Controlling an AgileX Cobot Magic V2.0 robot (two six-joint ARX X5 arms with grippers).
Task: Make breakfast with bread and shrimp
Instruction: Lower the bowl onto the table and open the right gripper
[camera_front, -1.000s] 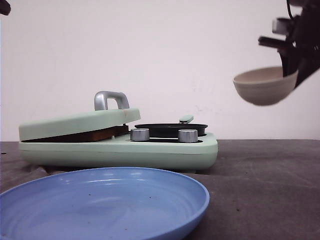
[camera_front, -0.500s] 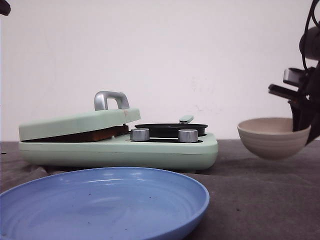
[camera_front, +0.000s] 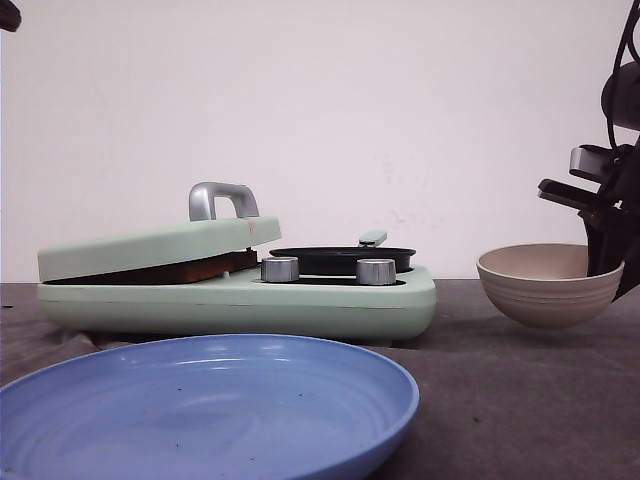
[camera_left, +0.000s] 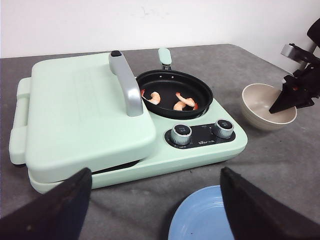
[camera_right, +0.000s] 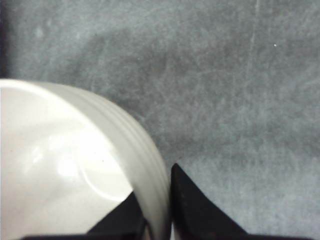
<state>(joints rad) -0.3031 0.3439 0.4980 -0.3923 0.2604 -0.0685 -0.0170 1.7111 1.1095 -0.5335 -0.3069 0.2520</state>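
right pincer (camera_right: 159, 220) pinches the ribbed beige bowl's (camera_front: 548, 285) rim; left pincer (camera_left: 155, 210) gapes empty.

The right gripper (camera_front: 607, 262) was matte black, with thin tapering wedge-shaped fingers (camera_right: 192, 207). A grey metallic block (camera_front: 588, 160) sat on its upper left side, and black cables (camera_front: 622, 50) looped above it. The left gripper (camera_left: 155, 210) showed two broad, dark, pointed fingers (camera_left: 55, 210) with a dull, smooth finish.

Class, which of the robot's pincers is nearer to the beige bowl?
Right. The right pincer grips the beige bowl by its rim; the left pincer hovers open across the green cooker from it.
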